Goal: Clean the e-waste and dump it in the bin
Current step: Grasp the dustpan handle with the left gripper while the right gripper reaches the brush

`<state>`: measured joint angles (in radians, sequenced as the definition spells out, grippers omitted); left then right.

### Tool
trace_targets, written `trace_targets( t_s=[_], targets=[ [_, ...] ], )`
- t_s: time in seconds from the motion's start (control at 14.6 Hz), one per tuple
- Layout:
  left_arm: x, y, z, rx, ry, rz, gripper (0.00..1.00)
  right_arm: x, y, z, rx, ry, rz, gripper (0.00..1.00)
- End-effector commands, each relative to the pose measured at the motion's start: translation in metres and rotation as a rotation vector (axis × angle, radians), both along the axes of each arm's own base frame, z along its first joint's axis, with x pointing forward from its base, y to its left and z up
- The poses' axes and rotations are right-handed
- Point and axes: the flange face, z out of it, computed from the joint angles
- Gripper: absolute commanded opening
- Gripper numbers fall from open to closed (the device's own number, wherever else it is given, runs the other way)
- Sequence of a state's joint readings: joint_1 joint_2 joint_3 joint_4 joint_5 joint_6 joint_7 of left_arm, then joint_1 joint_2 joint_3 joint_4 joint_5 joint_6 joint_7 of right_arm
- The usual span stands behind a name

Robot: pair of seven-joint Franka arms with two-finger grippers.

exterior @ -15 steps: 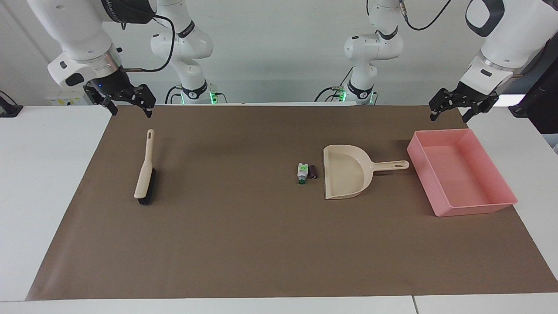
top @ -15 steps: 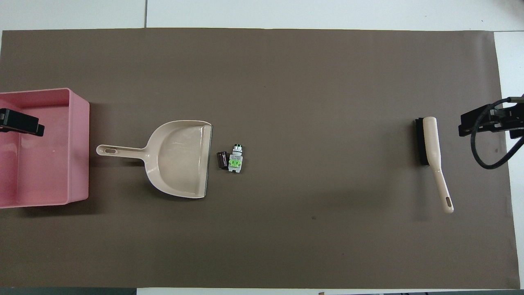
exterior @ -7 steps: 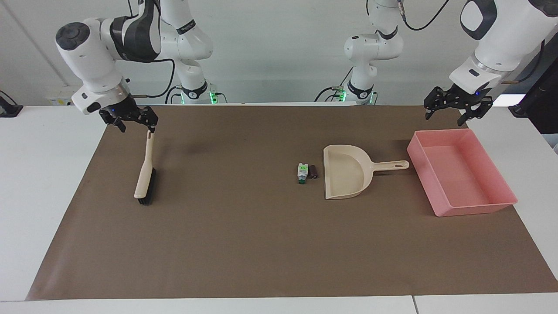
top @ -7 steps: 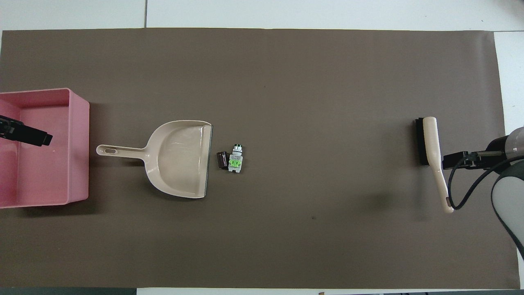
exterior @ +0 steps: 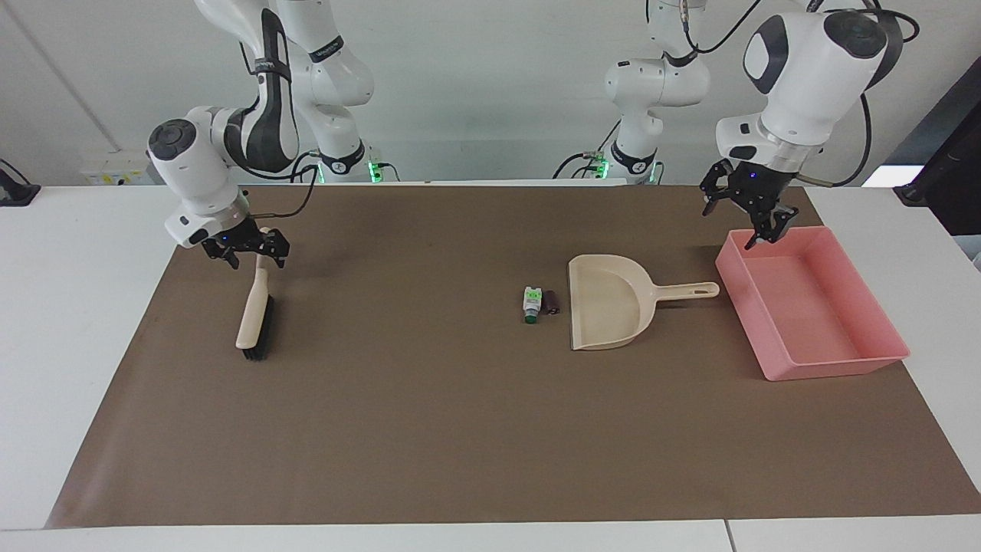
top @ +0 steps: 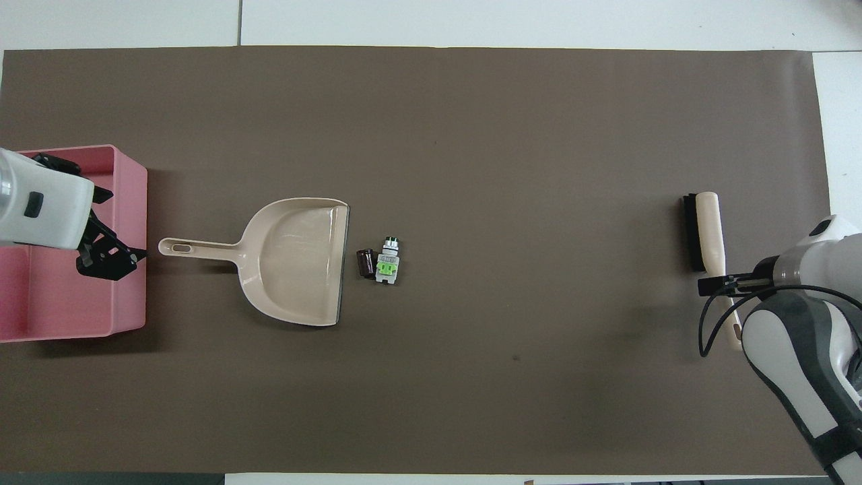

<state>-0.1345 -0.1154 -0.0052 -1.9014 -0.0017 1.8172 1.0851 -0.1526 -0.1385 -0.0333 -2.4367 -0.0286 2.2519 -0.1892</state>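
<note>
Black fingers [exterior: 257,257] spread above brush handle [exterior: 261,270]

A: Legible text, any item?
B: None. The white cell [top: 387,265] by the dustpan [top: 296,259] carries a green label, well apart from either claw; its print cannot be made out.
A: Arms?
B: Dark lettering on an arm link [exterior: 328,52] above the right claw [exterior: 245,251]; unreadable.

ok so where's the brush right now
The brush lies flat on the brown mat toward the right arm's end of the table, far from the dustpan. The right gripper is at its handle, the end nearer the robots.
</note>
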Motion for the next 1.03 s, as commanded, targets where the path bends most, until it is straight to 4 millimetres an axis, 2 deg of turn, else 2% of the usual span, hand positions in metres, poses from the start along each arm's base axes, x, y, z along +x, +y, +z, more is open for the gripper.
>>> trace_targets(
  t_s=[0.0,0.21,0.34,0.48,0.62,0.75,0.82,0.96],
  targets=[
    [-0.009,-0.009,-0.029,-0.005,-0.031,-0.235,0.97,-0.007,-0.009,-0.004,0.014,-0.009,0.013,1.00],
    [-0.009,-0.009,-0.077,0.003,-0.013,-0.306,0.96,-0.016,-0.012,-0.011,0.019,0.007,0.004,0.97],
    [0.001,-0.011,-0.113,0.009,-0.026,-0.386,0.96,-0.016,-0.013,-0.011,0.027,0.006,-0.006,0.94],
    [0.011,-0.014,-0.141,0.010,-0.007,-0.419,0.96,-0.016,-0.012,-0.011,0.039,0.003,-0.015,0.88],
    [0.014,-0.020,-0.157,0.019,-0.008,-0.451,0.95,-0.015,-0.011,-0.011,0.040,0.003,-0.013,0.76],
    [0.015,-0.024,-0.171,0.057,-0.017,-0.486,0.94,-0.016,-0.011,-0.011,0.040,0.004,-0.013,0.70],
    [0.011,-0.023,-0.177,0.057,-0.008,-0.483,0.94,-0.016,-0.011,-0.011,0.041,0.004,-0.010,0.68],
    [-0.002,-0.020,-0.188,0.055,0.010,-0.481,0.93,-0.016,-0.012,-0.011,0.041,0.004,0.003,0.58]
  ],
)
